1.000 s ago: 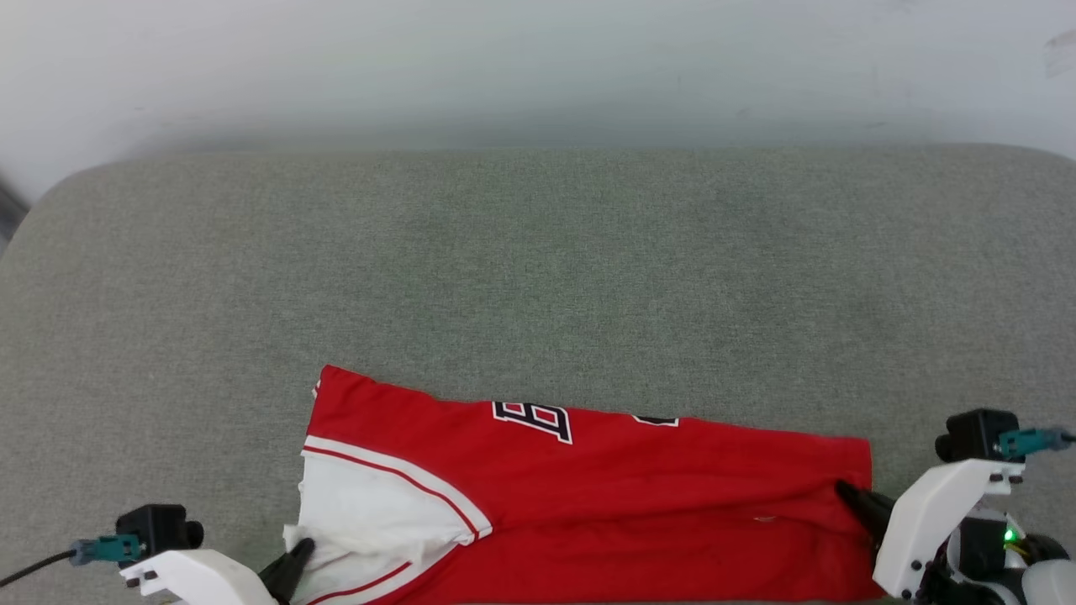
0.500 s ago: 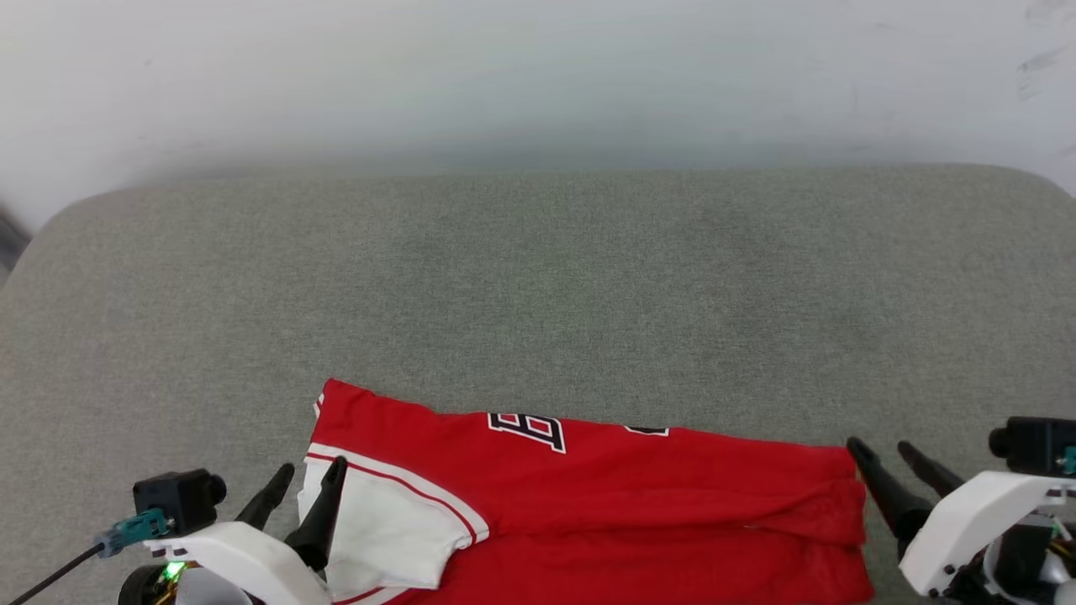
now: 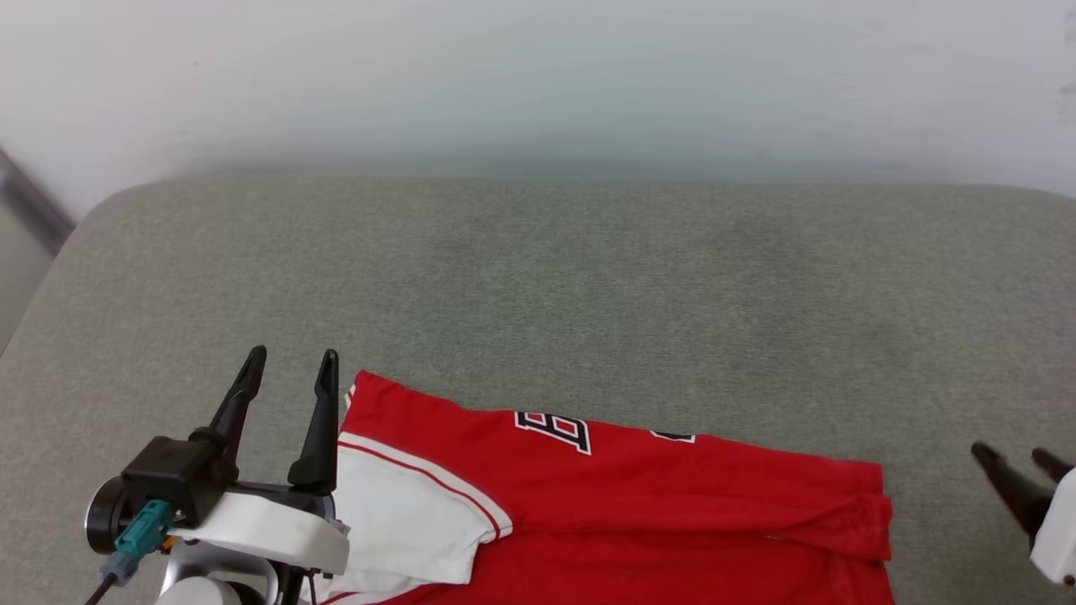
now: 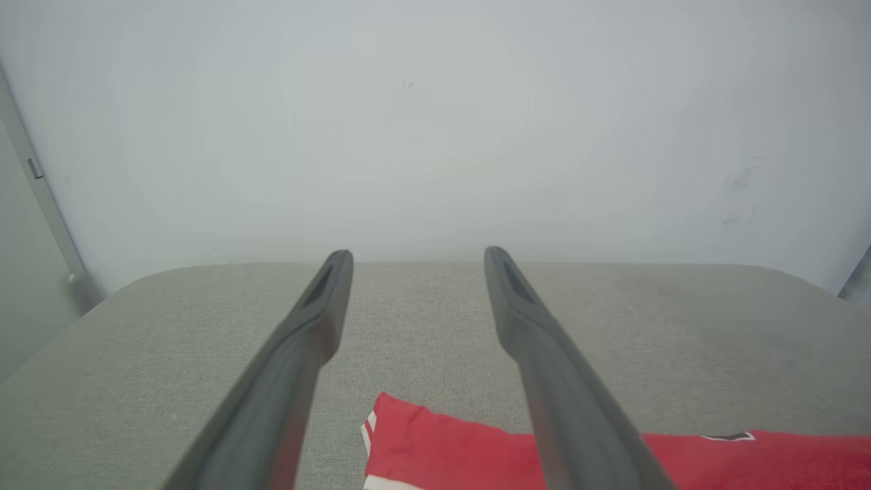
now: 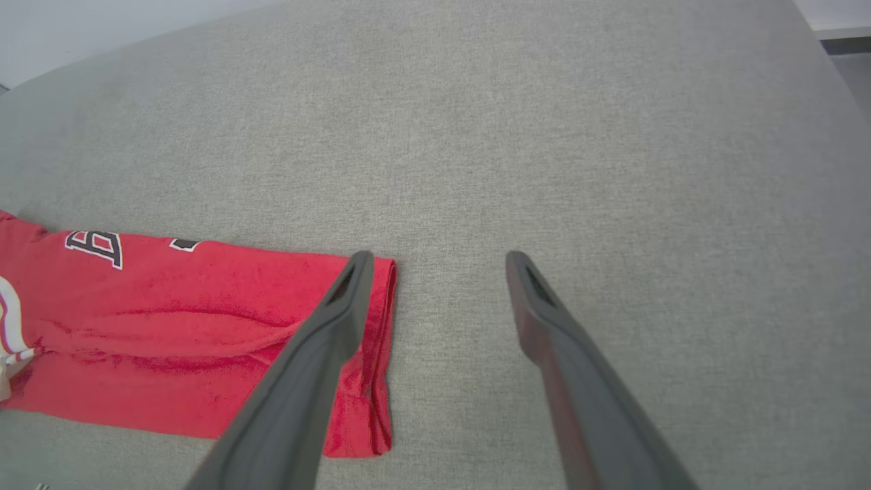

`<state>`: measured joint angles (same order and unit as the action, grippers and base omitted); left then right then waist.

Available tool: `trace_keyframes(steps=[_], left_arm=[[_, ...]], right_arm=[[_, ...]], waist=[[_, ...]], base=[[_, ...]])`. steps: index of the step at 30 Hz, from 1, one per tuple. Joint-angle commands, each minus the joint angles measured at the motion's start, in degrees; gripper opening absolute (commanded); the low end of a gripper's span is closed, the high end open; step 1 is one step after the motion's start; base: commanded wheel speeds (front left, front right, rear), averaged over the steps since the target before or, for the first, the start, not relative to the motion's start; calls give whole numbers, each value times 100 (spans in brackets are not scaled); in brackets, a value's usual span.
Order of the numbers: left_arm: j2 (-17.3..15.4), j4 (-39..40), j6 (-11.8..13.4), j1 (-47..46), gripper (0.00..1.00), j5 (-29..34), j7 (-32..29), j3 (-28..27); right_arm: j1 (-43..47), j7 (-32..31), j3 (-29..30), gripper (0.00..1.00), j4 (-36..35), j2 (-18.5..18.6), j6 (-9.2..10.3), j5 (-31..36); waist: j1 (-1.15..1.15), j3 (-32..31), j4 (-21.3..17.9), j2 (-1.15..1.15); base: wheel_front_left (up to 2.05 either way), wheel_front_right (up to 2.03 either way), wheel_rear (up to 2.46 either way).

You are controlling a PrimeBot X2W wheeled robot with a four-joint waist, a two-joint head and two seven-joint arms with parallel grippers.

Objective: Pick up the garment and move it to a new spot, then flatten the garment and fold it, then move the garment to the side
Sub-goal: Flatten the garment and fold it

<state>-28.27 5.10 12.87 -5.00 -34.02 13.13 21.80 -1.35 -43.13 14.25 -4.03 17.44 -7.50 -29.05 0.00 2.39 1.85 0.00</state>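
The garment [image 3: 639,512], a red jersey folded into a long band with a white sleeve at its left end and part of a black print along its far edge, lies flat near the front of the grey surface [image 3: 538,294]. My left gripper [image 3: 290,363] stands open just left of the sleeve end, lifted, holding nothing. In the left wrist view the garment's [image 4: 463,449] corner lies below the open left gripper [image 4: 416,257]. My right gripper [image 3: 1013,454] is open off the garment's right end. In the right wrist view the garment [image 5: 184,327] lies under the left finger of the open right gripper [image 5: 435,257].
A pale wall [image 3: 538,76] rises behind the surface's far edge. A grey metal strip [image 3: 34,202] runs down the wall at the far left. Wide bare grey cloth extends beyond and to the right of the garment.
Both grippers opened and let go of the garment's ends. The left one rose beside the sleeve; the right one drew off to the right. The head camera shifted slightly.
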Motion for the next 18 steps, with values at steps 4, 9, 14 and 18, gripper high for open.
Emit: trace_keyframes(steps=[4, 9, 14, 18], left_arm=[[-26, 173, 124, 12, 100, 300, 97, 57], [52, 253, 122, 24, 100, 372, 91, 157], [135, 214, 77, -122, 100, 383, 100, 243], [186, 175, 38, -155, 100, 418, 131, 280]], right_arm=[[217, -546, 4, 100, 14, -315, 2, 165], [252, -609, -125, 100, 434, -739, 2, 168], [54, -448, -263, 100, 996, -905, 2, 107], [-7, -452, -450, 100, 1618, -914, 3, 16]], waist=[[0, 119, 219, 0], [0, 267, 421, 0], [0, 375, 530, 0], [0, 403, 579, 0]], base=[[0, 0, 0], [0, 0, 0], [0, 0, 0], [0, 0, 0]])
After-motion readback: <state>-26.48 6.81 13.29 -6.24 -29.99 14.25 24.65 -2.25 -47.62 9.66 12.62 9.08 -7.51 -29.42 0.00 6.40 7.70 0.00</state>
